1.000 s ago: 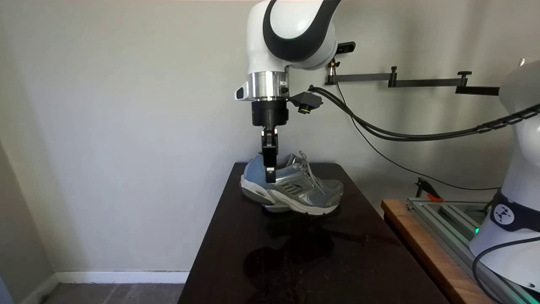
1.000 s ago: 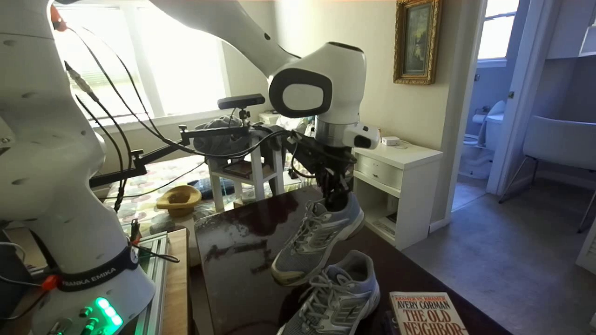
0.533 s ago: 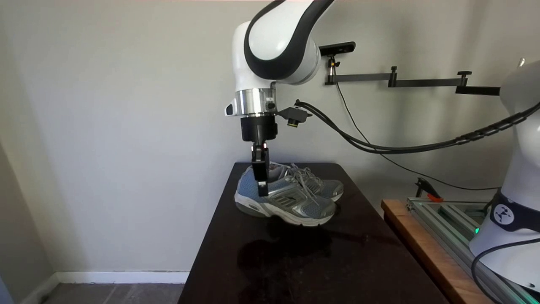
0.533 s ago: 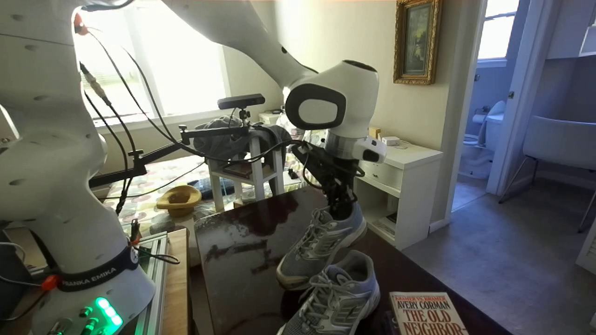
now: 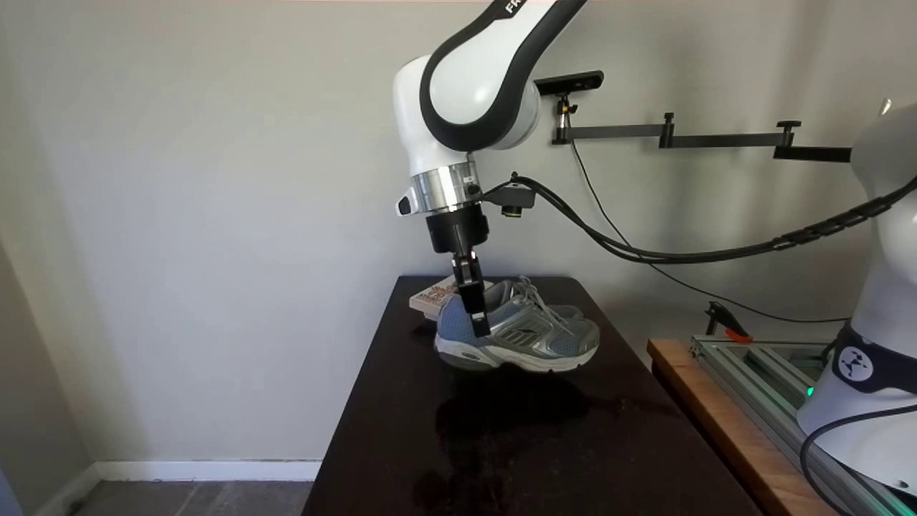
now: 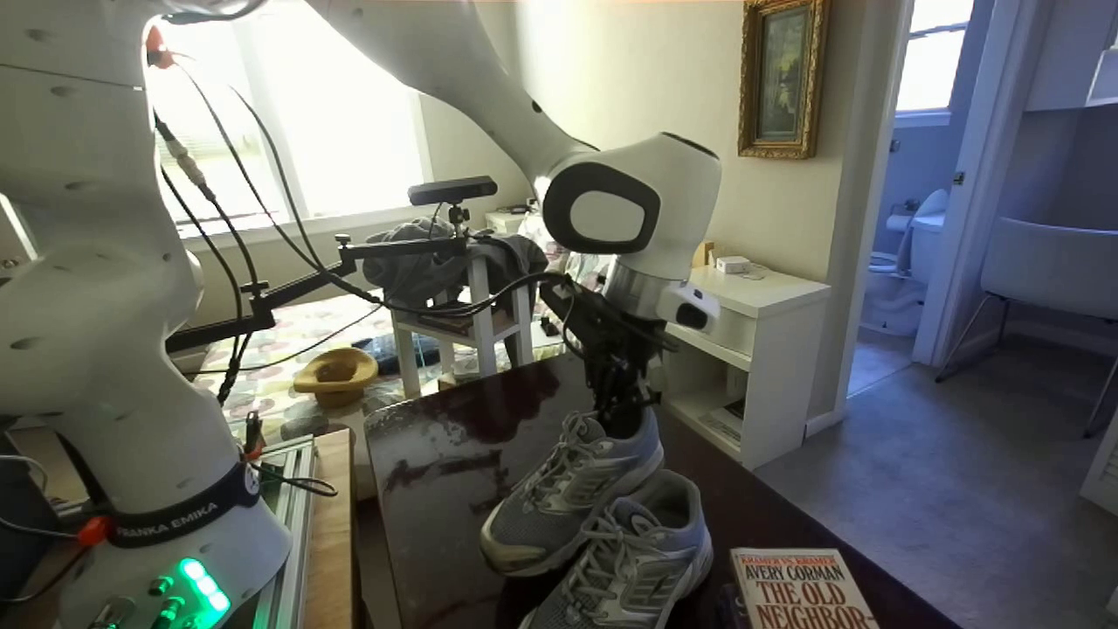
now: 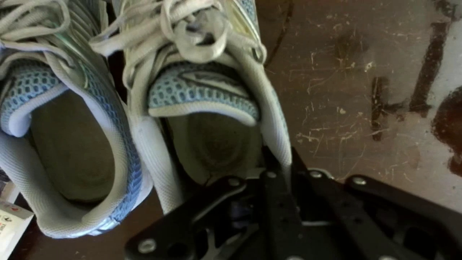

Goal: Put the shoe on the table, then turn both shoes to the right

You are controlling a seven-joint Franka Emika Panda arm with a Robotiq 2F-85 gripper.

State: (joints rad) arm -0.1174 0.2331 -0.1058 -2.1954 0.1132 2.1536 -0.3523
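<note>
The black two-fingered gripper (image 7: 282,159) pinches one side of a silver-and-blue mesh running shoe (image 6: 569,496), touching or just above the dark glossy table (image 5: 559,448), I cannot tell which, beside its matching mate (image 6: 636,563), so placing seems nearly done, release and probably turning remaining.

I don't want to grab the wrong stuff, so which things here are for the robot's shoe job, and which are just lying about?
For the job:
held shoe, pinched at its collar by the fingers
other shoe, beside it
dark table

Just about the place:
paperback book, on the table too
yellow hat-shaped thing
white chair
</note>
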